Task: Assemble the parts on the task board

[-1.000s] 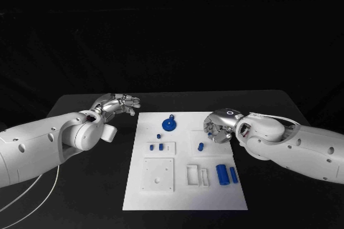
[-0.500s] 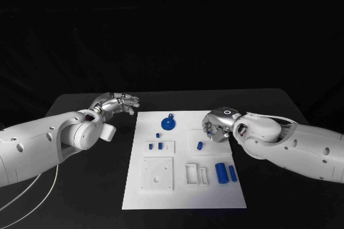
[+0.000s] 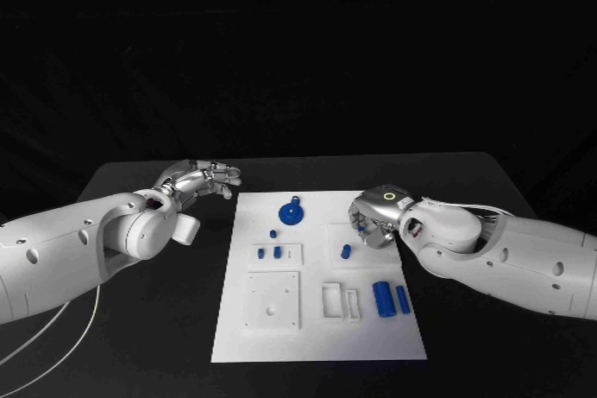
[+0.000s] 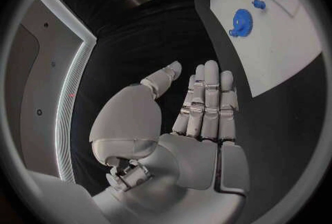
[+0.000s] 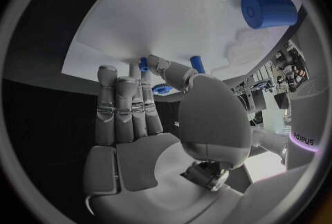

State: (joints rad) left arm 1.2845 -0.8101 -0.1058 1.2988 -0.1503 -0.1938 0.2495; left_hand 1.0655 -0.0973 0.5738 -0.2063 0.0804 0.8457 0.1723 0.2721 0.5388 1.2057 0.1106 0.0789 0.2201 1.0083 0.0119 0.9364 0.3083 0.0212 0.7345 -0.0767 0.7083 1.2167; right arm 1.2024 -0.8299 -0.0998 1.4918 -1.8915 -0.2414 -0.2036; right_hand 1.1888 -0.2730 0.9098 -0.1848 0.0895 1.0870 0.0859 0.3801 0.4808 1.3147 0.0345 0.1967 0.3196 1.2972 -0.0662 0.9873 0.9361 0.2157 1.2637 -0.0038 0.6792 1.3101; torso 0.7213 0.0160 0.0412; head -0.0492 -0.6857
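Task board (image 3: 318,325) lies unmoved; right hand (image 3: 372,223) has turned slightly in place.

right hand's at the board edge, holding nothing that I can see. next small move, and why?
Probably ease the right hand down toward the small blue peg just inboard of it. The hand hovers over the board's right edge with fingers curled and nearly closed, nothing in them, and that peg is the nearest loose part. The left hand sits off the board, open.
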